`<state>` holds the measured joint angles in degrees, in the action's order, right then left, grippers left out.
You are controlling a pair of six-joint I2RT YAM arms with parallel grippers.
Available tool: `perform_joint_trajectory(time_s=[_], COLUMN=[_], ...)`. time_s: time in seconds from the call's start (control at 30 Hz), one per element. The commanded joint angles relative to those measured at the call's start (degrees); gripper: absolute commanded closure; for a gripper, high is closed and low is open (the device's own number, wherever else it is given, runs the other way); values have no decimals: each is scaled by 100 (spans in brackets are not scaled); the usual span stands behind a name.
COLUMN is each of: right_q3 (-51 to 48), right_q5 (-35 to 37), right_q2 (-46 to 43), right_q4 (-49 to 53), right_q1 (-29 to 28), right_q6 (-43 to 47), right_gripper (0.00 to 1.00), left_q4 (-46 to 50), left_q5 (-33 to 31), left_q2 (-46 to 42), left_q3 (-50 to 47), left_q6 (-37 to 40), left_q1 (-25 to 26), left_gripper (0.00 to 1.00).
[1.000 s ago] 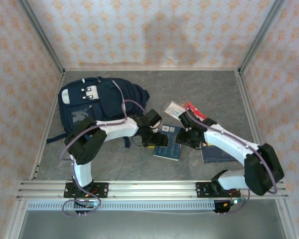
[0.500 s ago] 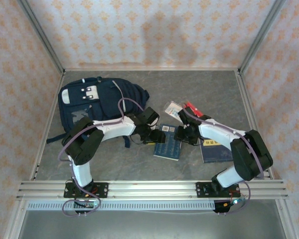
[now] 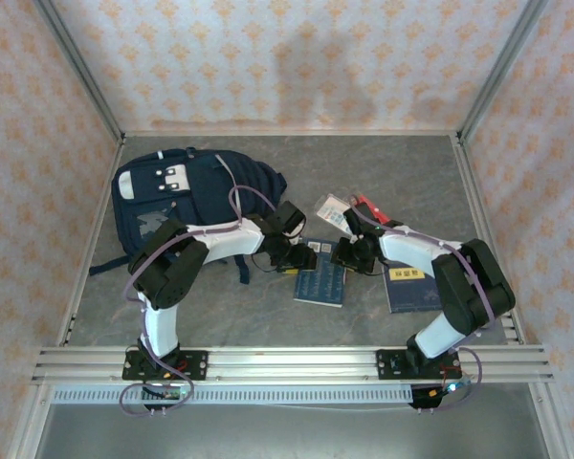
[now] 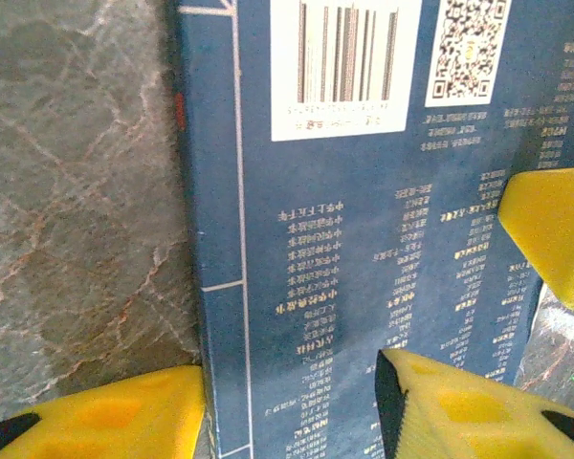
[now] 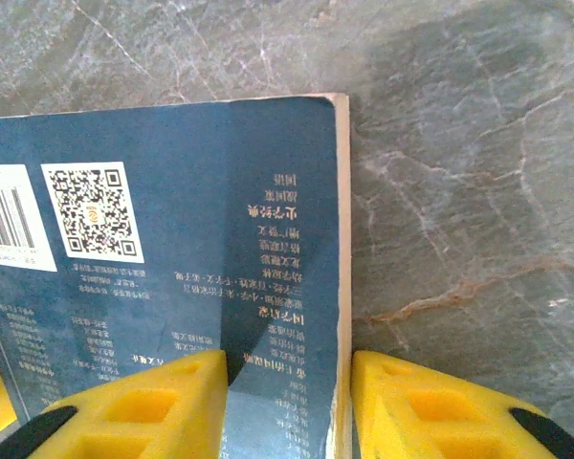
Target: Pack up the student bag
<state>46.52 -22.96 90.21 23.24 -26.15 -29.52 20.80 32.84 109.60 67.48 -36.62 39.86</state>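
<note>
The student bag (image 3: 187, 196), a navy backpack with white patches, lies at the table's far left. A blue book (image 3: 322, 279) lies flat in the middle, back cover up with its barcode (image 4: 344, 62) showing. My left gripper (image 3: 299, 258) (image 4: 292, 411) stands open astride the book's left spine edge. One of its fingers (image 4: 105, 416) is on the table beside the spine and the other rests over the cover. My right gripper (image 3: 350, 256) (image 5: 289, 406) stands open astride the book's (image 5: 172, 249) right page edge. One finger is on the cover and the other on the table against the edge.
A second blue book (image 3: 411, 287) lies right of the right gripper. A clear packet (image 3: 333, 207) and a red item (image 3: 368, 207) lie behind the books. Patterned walls and metal rails close in the grey marbled table (image 3: 268, 316).
Both grippers have shifted toward the far end of the book, the right one moving leftward as its elbow swung in. Both pairs of jaws have narrowed around the book's edges.
</note>
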Motion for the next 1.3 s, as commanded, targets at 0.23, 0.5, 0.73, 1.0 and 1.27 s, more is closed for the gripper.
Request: perform_joint_trajectory(time_s=[0.23,0.5,0.73,1.0,1.27], right_q3=[-279,-225,-221,-133,112], right_q5=[-977,-1123,-1418,-994,-1190], right_q2=[-343,-1000,-703,-634,-1129], right_q4=[-224,-18,-247,-13,301], right_q1=[-68,-66,-66,-71,-69], right_q6=[-27,-230,-280,-212,-80], right_gripper=[62,67,71,83,89], left_q4=[-249,-151,-93,213,522], left_q5=[120,117,121,-7,-129], left_q2=[298,250,125,-169,-938], left_q3=[37,-1,-66,-2,-386], left_q6=[-47,53,111,262,394], left_q1=[88,101,110,80,-369], left_gripper=[51,52,52,52,43])
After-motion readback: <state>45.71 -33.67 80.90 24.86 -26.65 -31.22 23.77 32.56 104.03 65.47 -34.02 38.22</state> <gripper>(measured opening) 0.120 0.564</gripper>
